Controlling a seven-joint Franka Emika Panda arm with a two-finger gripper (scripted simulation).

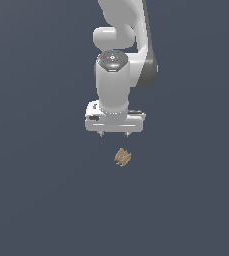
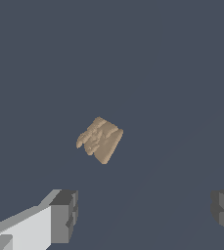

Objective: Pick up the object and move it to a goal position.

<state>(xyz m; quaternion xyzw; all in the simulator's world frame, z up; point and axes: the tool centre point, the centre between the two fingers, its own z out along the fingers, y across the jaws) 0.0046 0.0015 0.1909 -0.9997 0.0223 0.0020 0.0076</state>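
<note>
The object point(image 1: 122, 157) is a small tan-brown lump with ridged, finger-like protrusions. It lies on the dark grey floor just below the white arm in the exterior view. It also shows in the wrist view point(image 2: 100, 139), alone on the floor. My gripper point(image 1: 114, 134) hangs above it, slightly toward the exterior view's left, and is apart from it. The jaws stand wide open and empty. In the wrist view my gripper point(image 2: 144, 215) shows one grey finger pad point(image 2: 64, 215) on each side, with the object beyond the gap.
A plain dark grey surface point(image 1: 36, 200) spreads all around. The white arm point(image 1: 117, 60) rises above the gripper in the exterior view.
</note>
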